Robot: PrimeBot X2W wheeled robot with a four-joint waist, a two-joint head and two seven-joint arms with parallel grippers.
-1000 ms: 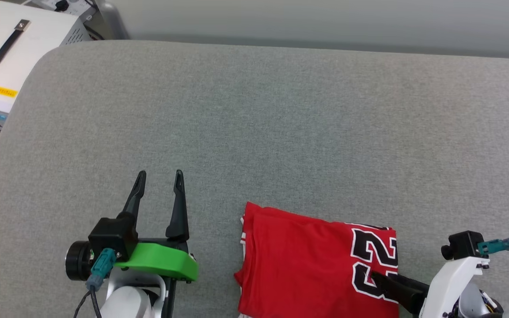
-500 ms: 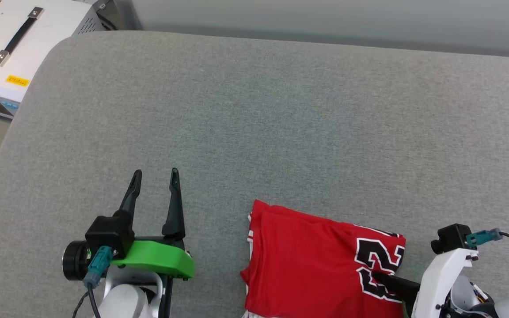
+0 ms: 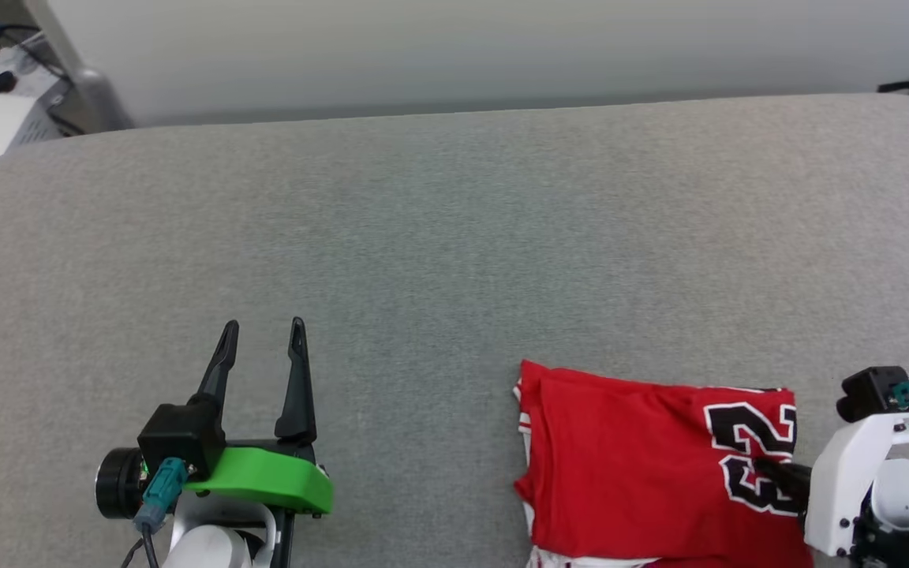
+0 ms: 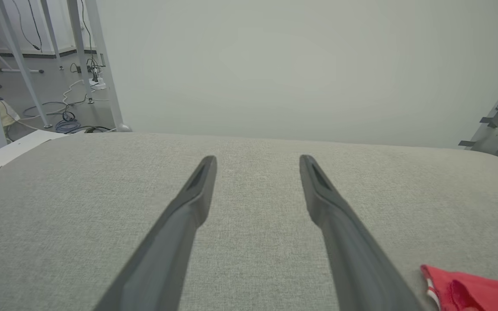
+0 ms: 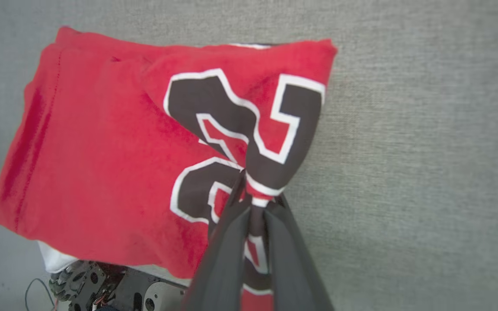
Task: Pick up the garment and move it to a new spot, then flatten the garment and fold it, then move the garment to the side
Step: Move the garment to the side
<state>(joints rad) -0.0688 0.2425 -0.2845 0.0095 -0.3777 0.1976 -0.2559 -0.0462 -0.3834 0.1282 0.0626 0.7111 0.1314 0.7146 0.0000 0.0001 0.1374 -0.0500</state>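
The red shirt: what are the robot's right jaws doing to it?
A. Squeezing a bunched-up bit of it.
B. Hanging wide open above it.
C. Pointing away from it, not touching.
A: in the right wrist view the right gripper has its jaws closed together on a gathered fold of the garment, and the cloth is pulled into a bunch where they pinch.

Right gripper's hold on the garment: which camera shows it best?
The right wrist view: the right gripper is shut on a bunched fold of the garment at the printed number, seen close. The head view has the pinch small at its lower right. The left wrist view has a red corner of the garment.
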